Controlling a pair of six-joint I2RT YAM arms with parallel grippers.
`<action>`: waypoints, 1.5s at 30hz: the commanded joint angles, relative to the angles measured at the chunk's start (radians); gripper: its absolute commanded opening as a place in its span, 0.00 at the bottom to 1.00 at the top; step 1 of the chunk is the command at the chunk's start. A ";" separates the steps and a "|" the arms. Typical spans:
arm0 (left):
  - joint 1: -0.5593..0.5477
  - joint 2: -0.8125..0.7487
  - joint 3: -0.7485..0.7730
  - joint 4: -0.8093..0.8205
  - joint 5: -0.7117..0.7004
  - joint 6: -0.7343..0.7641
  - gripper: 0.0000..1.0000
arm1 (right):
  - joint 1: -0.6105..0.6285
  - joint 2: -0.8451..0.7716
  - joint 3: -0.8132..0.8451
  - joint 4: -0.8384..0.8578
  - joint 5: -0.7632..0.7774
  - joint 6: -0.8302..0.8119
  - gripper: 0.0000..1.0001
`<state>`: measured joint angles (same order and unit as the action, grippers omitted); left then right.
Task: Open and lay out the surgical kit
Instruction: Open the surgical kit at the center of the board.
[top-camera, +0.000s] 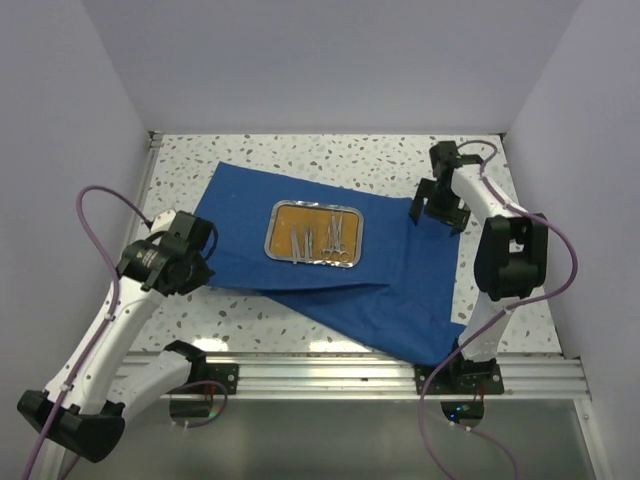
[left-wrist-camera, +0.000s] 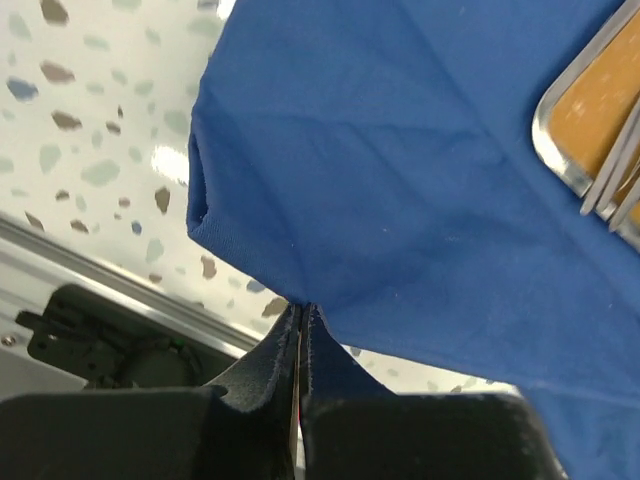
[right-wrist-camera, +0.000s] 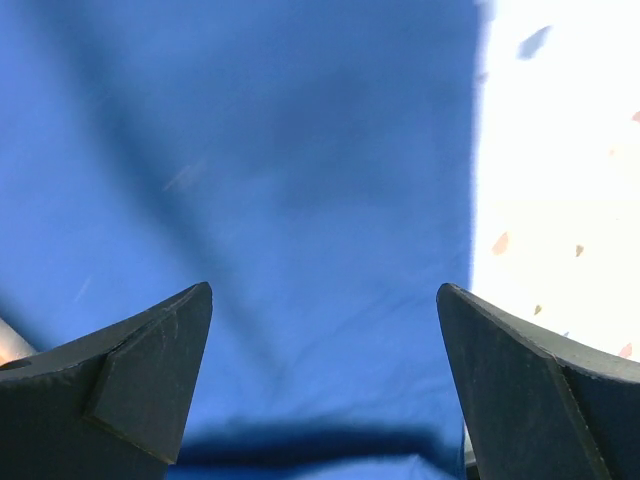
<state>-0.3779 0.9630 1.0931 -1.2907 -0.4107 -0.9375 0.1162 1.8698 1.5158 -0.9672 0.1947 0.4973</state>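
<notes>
Top external view: the royal-blue cloth wrap (top-camera: 400, 300) lies unfolded across the middle of the white speckled tabletop (top-camera: 330, 155), running from the upper left toward the lower right of the frame. On its upper middle sits the small rounded-rectangle steel tray with an orange-brown floor (top-camera: 288, 222). The thin silver instruments (top-camera: 322, 240) lie bunched together inside it; some have ring handles, like scissors or clamps.

The left gripper (top-camera: 207, 243) is at the cloth's left edge. In the left wrist view its black fingers (left-wrist-camera: 270, 370) are pressed tight together, with the hem of the blue cloth meeting their tips, so it appears clenched on that hem. The right gripper (top-camera: 433, 208) hangs over the cloth's upper right corner. In the right wrist view its jaws stand wide apart with nothing between them, blue fabric below and the bare table to the right.

Judging from this, the opening is largely done: the wrap is off the tray and the tray is exposed. What seems left is flattening the rumpled lower right flap and laying the instruments out of the tray.
</notes>
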 joint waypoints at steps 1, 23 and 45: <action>0.005 -0.064 -0.093 -0.027 0.098 -0.056 0.00 | -0.094 0.084 0.041 -0.004 0.058 0.041 0.99; 0.005 0.011 -0.156 0.005 0.075 -0.017 0.00 | -0.182 0.382 0.087 0.171 -0.089 0.044 0.00; 0.005 0.258 -0.007 0.182 0.110 0.204 0.00 | -0.182 0.859 0.972 0.191 -0.140 0.306 0.00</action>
<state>-0.3782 1.2301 1.0367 -1.1294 -0.2996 -0.7986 -0.0532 2.6820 2.5340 -0.9001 -0.0681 0.7246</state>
